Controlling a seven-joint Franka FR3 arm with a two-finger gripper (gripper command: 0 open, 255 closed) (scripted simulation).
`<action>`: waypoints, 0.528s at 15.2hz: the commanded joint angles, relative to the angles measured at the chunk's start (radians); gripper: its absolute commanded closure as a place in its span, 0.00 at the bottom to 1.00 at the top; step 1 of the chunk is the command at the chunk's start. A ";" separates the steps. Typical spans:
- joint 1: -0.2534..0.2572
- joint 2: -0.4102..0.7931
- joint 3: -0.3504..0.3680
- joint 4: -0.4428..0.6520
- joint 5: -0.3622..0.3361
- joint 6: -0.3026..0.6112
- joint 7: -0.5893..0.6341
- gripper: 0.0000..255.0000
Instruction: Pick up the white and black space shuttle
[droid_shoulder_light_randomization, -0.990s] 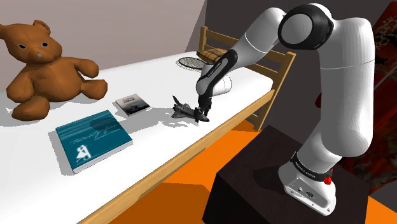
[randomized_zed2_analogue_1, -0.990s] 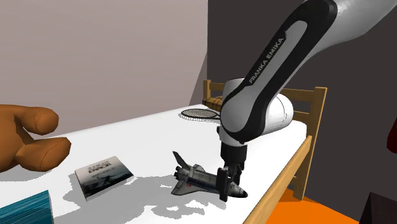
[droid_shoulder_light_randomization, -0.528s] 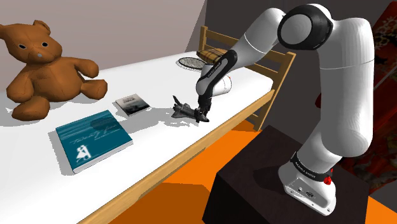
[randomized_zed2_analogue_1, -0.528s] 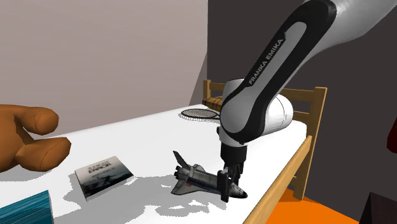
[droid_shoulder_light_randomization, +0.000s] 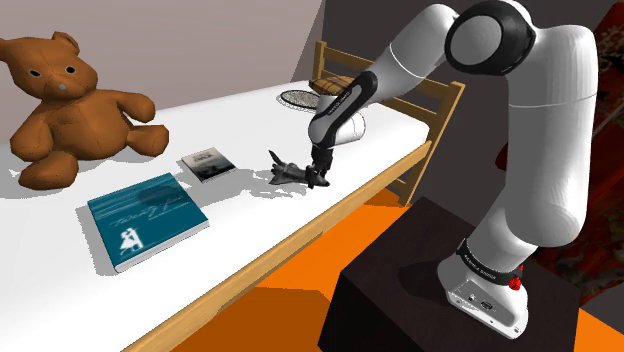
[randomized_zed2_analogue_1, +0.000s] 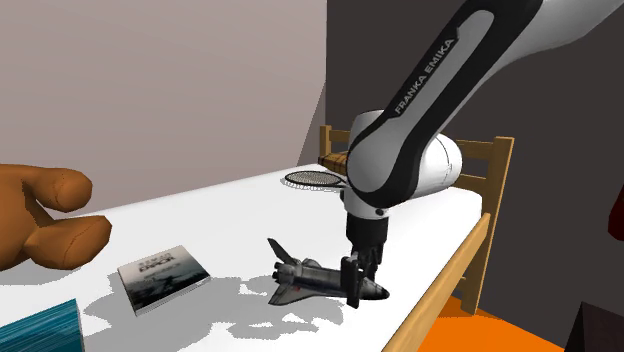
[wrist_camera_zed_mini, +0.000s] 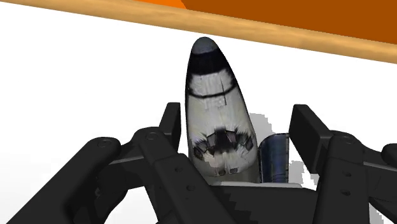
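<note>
Our gripper (randomized_zed2_analogue_1: 357, 282) has its fingers (wrist_camera_zed_mini: 304, 127) closed on the shuttle (randomized_zed2_analogue_1: 310, 283), one on each flank behind the nose. The shuttle sits near the edge of the white bed (randomized_zed2_analogue_1: 230, 222). Its long axis runs crosswise to the squeeze, nose toward the wooden rail (wrist_camera_zed_mini: 286, 32), so we judge a straight lift should suit.

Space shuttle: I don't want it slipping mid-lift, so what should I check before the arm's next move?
1. The space shuttle sits between the fingers of the gripper: ok.
2. Fingers shut on it: ok; one finger is on the hull, the other at the wing.
3. Grip firmness: cannot tell.
4. Shuttle roughly level: ok.
5. Neighbours, the small book and the round mesh item, well apart: ok.
6. Nose clear of the wooden bed rail: ok.
</note>
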 joint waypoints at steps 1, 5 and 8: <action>0.001 -0.025 -0.003 -0.009 -0.004 -0.015 0.003 1.00; 0.006 -0.072 -0.011 -0.016 -0.015 -0.056 0.014 1.00; 0.009 -0.106 -0.016 -0.018 -0.024 -0.088 0.023 1.00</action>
